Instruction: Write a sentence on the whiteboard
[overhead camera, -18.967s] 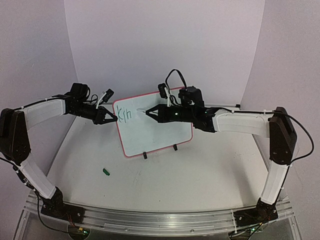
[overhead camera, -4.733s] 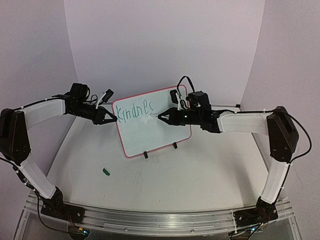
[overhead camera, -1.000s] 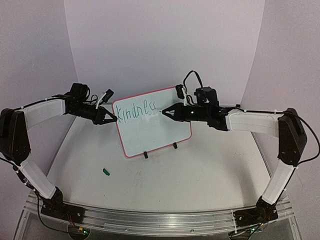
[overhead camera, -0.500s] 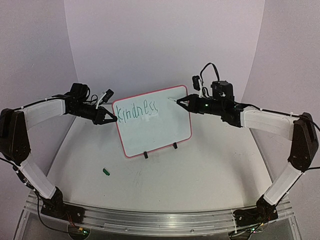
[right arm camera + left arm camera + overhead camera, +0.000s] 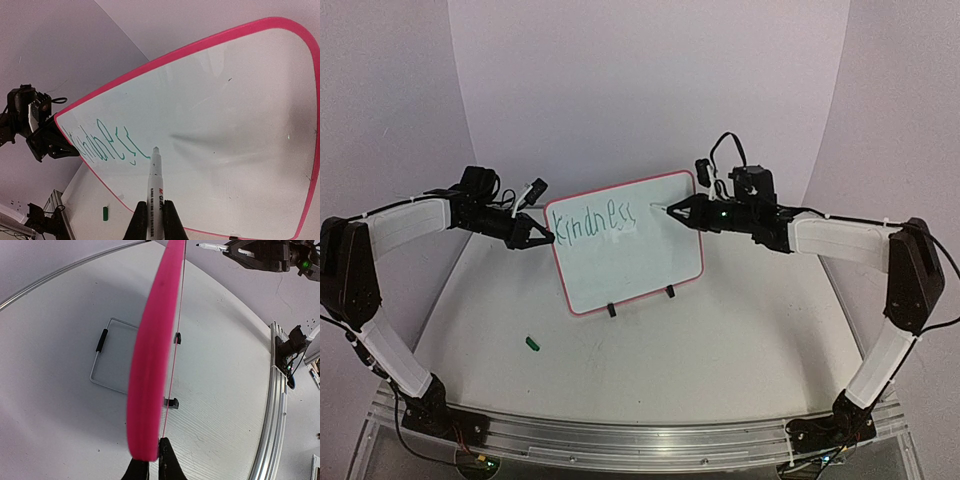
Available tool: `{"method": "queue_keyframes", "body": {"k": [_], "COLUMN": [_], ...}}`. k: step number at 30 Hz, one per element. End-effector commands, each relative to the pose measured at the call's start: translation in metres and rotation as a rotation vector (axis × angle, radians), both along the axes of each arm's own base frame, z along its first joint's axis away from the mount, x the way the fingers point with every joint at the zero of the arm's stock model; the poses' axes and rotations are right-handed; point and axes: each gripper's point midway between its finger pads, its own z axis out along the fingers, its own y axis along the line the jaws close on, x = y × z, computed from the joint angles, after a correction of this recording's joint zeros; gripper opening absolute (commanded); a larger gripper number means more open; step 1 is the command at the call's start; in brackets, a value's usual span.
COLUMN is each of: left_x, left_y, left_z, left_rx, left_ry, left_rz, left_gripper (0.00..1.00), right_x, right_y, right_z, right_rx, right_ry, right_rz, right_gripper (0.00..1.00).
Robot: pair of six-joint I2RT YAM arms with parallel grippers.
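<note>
The white table [image 5: 720,350] carries the whiteboard [image 5: 630,260], which stands on its two black feet near the middle, its face towards the arms' bases; the left gripper [image 5: 548,238] is clamped on the board's red frame at the upper left edge; the right gripper [image 5: 684,210] is closed around a white marker [image 5: 154,180], whose tip is over the board's upper right, just past the lettering, contact unclear; the sentence [image 5: 595,222], so far one green word, runs along the top left; a small green object [image 5: 531,343] lies on the table, front left.
</note>
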Motion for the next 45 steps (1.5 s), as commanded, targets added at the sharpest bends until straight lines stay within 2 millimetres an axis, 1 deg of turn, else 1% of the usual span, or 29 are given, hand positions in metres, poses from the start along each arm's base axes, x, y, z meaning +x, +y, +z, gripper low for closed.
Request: {"method": "queue_keyframes", "body": {"k": [1,8,15,20,25,28,31,36,38,42,45], "left_x": [0.003,0.003,0.002,0.003,0.003,0.002,0.003,0.003,0.003,0.003,0.003], "left_y": [0.005,0.005,0.005,0.004,0.005,0.004,0.005,0.005,0.005,0.005,0.004], "left_z": [-0.002,-0.003,-0.003,-0.003,-0.003,-0.004,-0.003,-0.004,-0.004,-0.004,-0.004], "left_rx": [0.057,0.058,0.058,0.059,0.058,0.058,0.058,0.059,0.059,0.059,0.059], "left_ry": [-0.022,-0.020,-0.019,-0.018,-0.019,-0.017,-0.018,-0.017,-0.017,-0.015,-0.016], "left_rz": [0.021,0.020,0.020,0.020,0.020,0.018,0.020,0.020,0.020,0.020,0.020], "left_gripper": [0.00,0.00,0.00,0.00,0.00,0.00,0.00,0.00,0.00,0.00,0.00], "right_x": [0.013,0.022,0.026,0.023,0.014,0.010,0.008,-0.003,-0.005,-0.004,0.001], "right_y": [0.002,0.000,-0.004,-0.007,-0.012,-0.013,-0.013,-0.011,-0.012,-0.009,-0.008], "right_z": [0.020,0.012,0.002,-0.007,-0.024,-0.029,-0.023,0.006,0.015,0.030,0.034], "right_rx": [0.027,0.017,0.004,-0.006,-0.021,-0.024,-0.015,0.035,0.050,0.072,0.073], "right_ry": [-0.045,-0.036,-0.020,-0.002,0.035,0.049,0.042,-0.001,-0.017,-0.045,-0.058], "right_rz": [-0.015,-0.038,-0.056,-0.058,-0.058,-0.047,-0.041,-0.011,-0.004,0.004,-0.001], "right_gripper": [0.00,0.00,0.00,0.00,0.00,0.00,0.00,0.00,0.00,0.00,0.00]}}
